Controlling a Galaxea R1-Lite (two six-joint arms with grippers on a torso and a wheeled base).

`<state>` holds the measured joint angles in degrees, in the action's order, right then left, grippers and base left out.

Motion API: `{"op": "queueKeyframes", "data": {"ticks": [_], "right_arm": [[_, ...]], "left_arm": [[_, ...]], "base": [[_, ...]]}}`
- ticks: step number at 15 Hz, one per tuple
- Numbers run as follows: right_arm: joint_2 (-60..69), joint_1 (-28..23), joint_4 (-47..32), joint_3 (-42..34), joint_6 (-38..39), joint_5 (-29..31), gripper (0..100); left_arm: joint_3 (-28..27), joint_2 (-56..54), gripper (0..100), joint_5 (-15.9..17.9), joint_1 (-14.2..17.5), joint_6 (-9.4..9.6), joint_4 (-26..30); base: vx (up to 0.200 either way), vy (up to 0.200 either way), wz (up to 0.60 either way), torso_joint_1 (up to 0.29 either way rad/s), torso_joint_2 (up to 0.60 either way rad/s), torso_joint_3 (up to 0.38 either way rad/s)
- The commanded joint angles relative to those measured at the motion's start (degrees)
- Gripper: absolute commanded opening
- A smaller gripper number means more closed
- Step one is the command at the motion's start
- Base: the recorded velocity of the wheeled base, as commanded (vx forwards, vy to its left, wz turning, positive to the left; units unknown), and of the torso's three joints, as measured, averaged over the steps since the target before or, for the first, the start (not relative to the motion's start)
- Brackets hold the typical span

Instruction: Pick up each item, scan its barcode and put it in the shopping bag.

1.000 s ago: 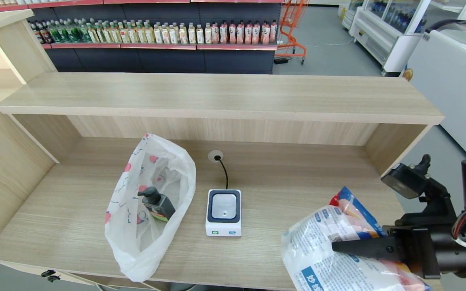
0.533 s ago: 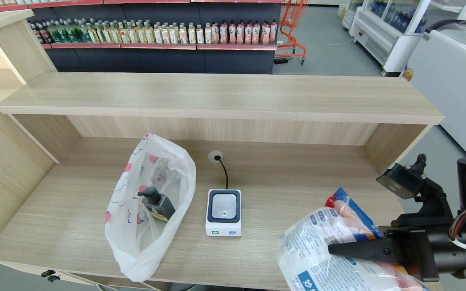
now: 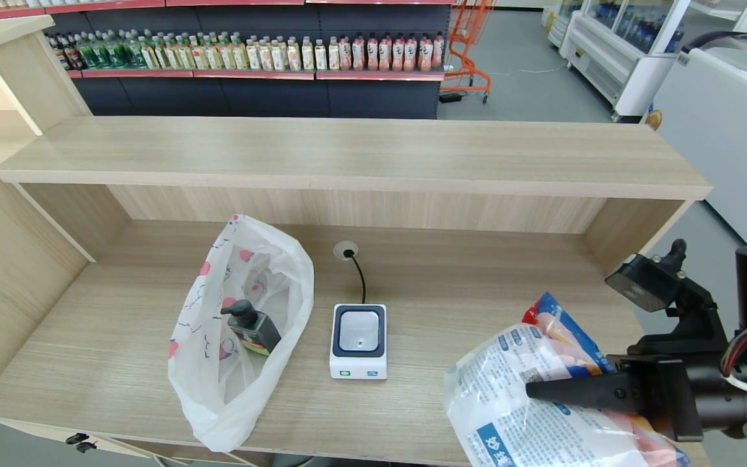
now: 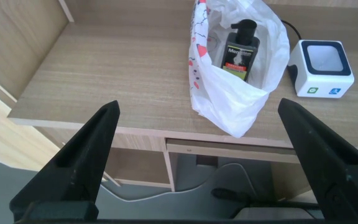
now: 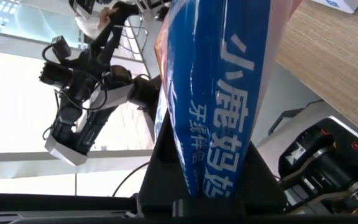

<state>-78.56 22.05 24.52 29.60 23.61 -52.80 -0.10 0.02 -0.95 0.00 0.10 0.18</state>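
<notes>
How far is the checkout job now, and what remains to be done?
Done: the pump bottle lies in the shopping bag. In hand: the right gripper is shut on a packet of floss picks, held right of the scanner, not over it. Left: pass the packet over the scanner, then bag it. The left gripper is open.

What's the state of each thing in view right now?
shopping bag: mouth open, lying on the counter
pump bottle: inside the shopping bag
scanner: on the counter, cabled, nothing over it
packet: held, right of the scanner
right tool: shut on the packet
left tool: open, empty
</notes>
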Motion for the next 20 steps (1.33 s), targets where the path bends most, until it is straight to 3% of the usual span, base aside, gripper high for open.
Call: {"op": "queueKeyframes", "data": {"ticks": [1,3,5,6,9,15,20], "right_arm": [[0.33,-0.08,0.62,0.55,-0.85,0.41,0],[-0.11,-0.08,6.16,0.99,-10.96,9.29,0],[-0.19,-1.4,7.92,-0.24,-35.13,24.85,0],[0.33,-4.12,8.44,-1.74,-46.64,28.19,0],[1.48,-7.55,13.63,-2.18,-53.76,27.05,0],[2.44,-3.16,22.77,-8.86,-63.52,28.36,0],[2.0,0.71,23.39,-8.68,-68.53,28.36,0]], "left_arm": [[0.01,-0.02,100,-0.02,0.0,-0.01,-0.01],[0.01,-0.02,100,-0.02,0.0,-0.01,-0.01],[0.01,-0.02,100,-0.02,0.0,-0.01,-0.01],[0.01,-0.02,100,-0.02,0.0,-0.01,-0.01],[0.01,-0.02,100,-0.02,0.0,-0.01,-0.01],[0.01,-0.02,100,-0.02,0.0,-0.01,-0.01],[0.01,-0.02,100,-0.02,0.0,0.17,-0.01]], "base": [[0.0,0.0,0.0,0.0,0.0,0.0],[0.0,0.0,0.0,0.0,0.0,0.0],[0.0,0.0,0.0,0.0,0.0,0.0],[0.0,0.0,0.0,0.0,0.0,0.0],[0.0,0.0,0.0,0.0,0.0,0.0],[0.0,0.0,0.0,0.0,0.0,0.0],[0.0,0.0,0.0,0.0,0.0,0.0]]}}
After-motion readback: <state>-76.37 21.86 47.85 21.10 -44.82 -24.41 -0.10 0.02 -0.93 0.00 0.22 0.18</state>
